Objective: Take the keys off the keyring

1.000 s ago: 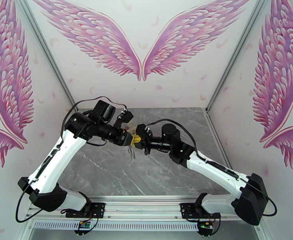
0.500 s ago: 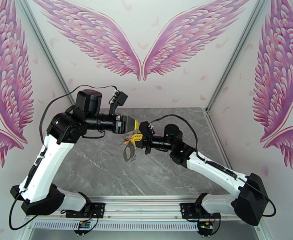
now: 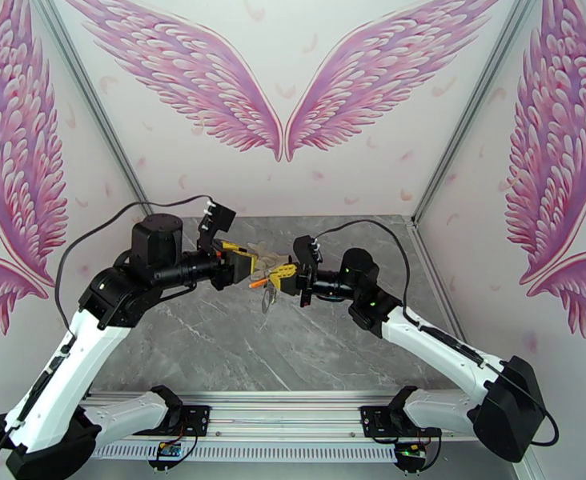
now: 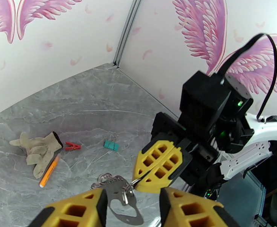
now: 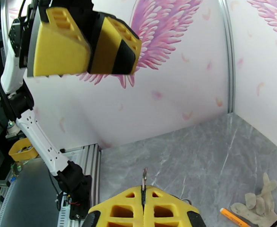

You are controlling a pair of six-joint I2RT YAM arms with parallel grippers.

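One keyring [image 4: 115, 193] is seen hanging above the table [image 4: 81, 110], with a small bunch of keys [image 4: 102, 181] on it; their number cannot be counted. The right claw [image 4: 138, 183] is clamped tight on a small ring of the keys. The left claw [image 4: 134, 203] is held partly open beside the keyring, nothing gripped. One glove [image 4: 36, 150], one orange pen [image 4: 49, 170], one red clip [image 4: 73, 146] and one teal clip [image 4: 111, 145] are laid on the table. Both arms are raised, elbows bent, claws faced tip to tip.
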